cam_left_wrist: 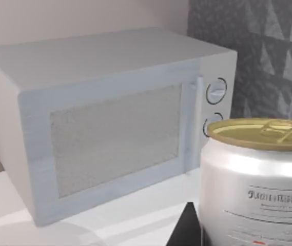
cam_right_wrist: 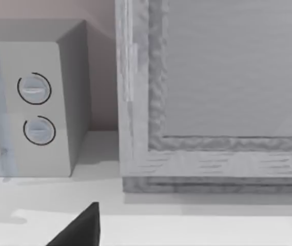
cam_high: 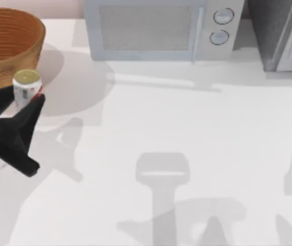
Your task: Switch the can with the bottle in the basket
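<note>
The can (cam_high: 27,88), white with red marks and a gold-olive top, stands upright between the black fingers of my left gripper (cam_high: 26,102), which is shut on it at the table's left. It sits just at the front right side of the orange-brown wicker basket (cam_high: 12,46) at the far left. The left wrist view shows the can (cam_left_wrist: 256,179) close up, with a dark finger (cam_left_wrist: 186,230) beside it. The bottle is out of view. A dark part of my right gripper (cam_right_wrist: 79,230) shows in the right wrist view, facing the back right of the table.
A white microwave (cam_high: 158,28) stands along the back edge at the middle. A grey cabinet (cam_high: 284,33) stands at the back right. Bare white tabletop (cam_high: 187,128) spreads across the middle and right, crossed by arm shadows.
</note>
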`<state>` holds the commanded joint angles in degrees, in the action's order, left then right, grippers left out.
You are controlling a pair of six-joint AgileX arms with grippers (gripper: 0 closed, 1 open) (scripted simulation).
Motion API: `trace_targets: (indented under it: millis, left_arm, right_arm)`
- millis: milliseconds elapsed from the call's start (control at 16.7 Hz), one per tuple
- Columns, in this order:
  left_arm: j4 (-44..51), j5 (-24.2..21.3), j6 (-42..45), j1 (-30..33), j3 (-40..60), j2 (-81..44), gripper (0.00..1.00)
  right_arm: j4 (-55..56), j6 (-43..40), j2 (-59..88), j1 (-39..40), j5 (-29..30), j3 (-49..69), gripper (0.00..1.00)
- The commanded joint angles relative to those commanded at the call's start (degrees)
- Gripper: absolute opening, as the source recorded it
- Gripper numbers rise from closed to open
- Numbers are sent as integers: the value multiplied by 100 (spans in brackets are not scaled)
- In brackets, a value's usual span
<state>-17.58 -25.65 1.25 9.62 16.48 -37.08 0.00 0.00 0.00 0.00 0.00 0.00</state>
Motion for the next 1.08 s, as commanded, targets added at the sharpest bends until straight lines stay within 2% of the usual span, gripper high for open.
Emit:
trace_targets:
  millis: [780,1080]
  left_arm:
    - [-2238,-2305,-169,893,1740,-4038,0]
    - [-3104,-2968,-195,1108,2315,-5618,0]
  right_arm:
    - [0,0,0,0,0,0,100]
    - [0,0,0,0,0,0,100]
